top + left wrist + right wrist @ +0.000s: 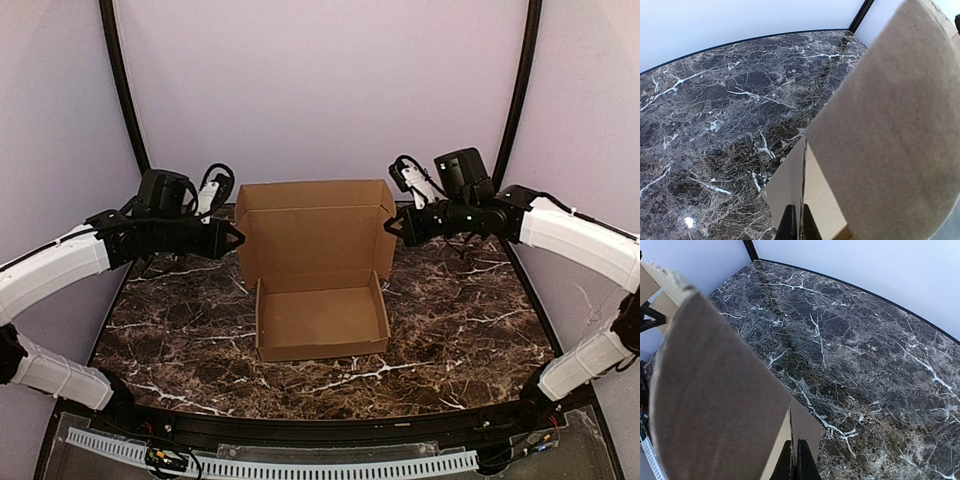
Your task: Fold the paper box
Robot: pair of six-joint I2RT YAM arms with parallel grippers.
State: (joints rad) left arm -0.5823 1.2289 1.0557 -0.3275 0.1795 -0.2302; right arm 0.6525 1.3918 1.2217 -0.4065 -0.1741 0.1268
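Centrally: paper box (322, 322), plain brown, tray open, lid upright | well apart from tabletop (460, 320) near and side edges | left gripper (239, 238) jaws pinching lid's left flap | right gripper (388, 228) jaws pinching right flap

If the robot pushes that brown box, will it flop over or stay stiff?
Probably light: the paper box is thin, empty cardboard. Its tall lid likely bends at the crease but seems fairly stiff, standing flat between the left gripper and right gripper. It may slide on the smooth marble table.
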